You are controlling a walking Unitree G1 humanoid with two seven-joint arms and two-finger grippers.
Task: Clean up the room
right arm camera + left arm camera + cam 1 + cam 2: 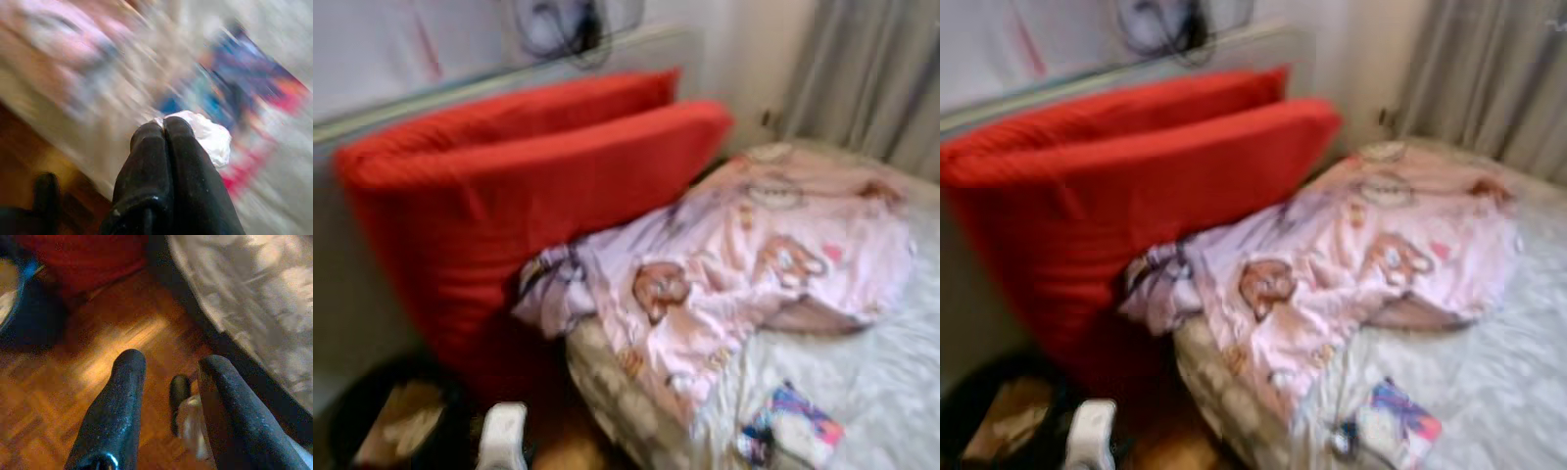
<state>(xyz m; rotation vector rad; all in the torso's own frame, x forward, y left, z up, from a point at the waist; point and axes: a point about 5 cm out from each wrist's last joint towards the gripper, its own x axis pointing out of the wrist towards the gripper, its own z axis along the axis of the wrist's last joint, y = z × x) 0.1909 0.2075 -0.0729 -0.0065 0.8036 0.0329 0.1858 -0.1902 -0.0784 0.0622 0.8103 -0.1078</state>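
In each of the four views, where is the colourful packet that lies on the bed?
Left eye view: colourful packet near the bottom edge, right of centre, on the grey bed sheet.
Right eye view: colourful packet near the bottom edge, right of centre.
Left wrist view: I cannot find it; wooden floor and bed edge are there.
Right wrist view: blurred colourful packet beyond the shut right gripper.
Shared landmark: pink blanket.

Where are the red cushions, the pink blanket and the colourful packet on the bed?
red cushions (509, 186), left eye view, on the front cushion's broad face.
pink blanket (744, 264), left eye view, on its crumpled middle.
colourful packet (793, 426), left eye view, on its centre, lying on the bed (881, 372).
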